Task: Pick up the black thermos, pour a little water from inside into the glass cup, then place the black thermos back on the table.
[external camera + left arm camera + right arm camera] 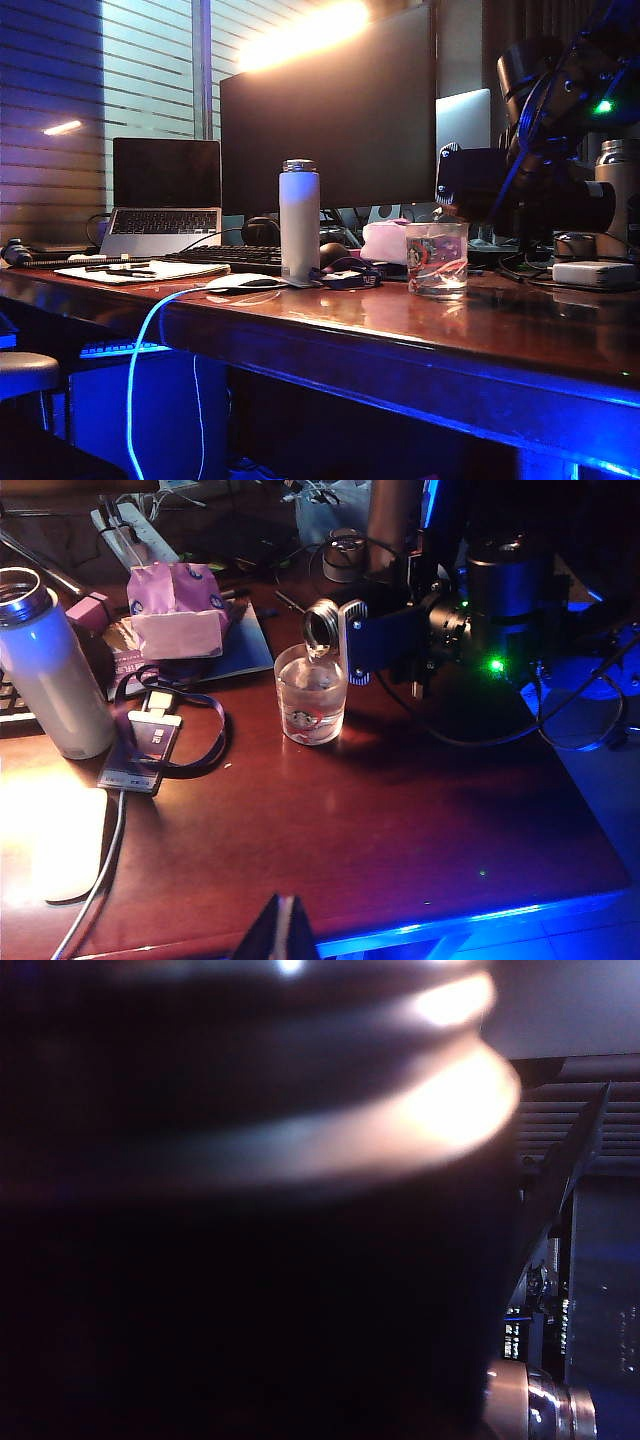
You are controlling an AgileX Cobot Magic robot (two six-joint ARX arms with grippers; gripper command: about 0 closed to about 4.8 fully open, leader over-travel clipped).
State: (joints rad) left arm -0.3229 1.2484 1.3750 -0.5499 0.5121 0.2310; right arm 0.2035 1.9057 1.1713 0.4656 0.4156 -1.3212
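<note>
The black thermos (322, 627) lies tipped on its side, its shiny rim just over the glass cup (311, 695). My right gripper (388, 640) is shut on the thermos body, which its black finger plate mostly hides. From the exterior view the right gripper (470, 178) hangs above and right of the glass cup (437, 258), which holds some water. The right wrist view is filled by the dark thermos (250, 1290) and its bright rim. My left gripper (285, 932) hovers at the front edge of the table (400, 830), shut and empty, well short of the cup.
A white bottle (299, 220) stands left of the cup, with a lanyard badge (150, 742) and a pink tissue pack (175, 610) close by. A steel-grey bottle (620, 190) and a white charger (595, 273) sit at the right. Monitor (330, 110), laptop (165, 195) and keyboard (225, 257) line the back.
</note>
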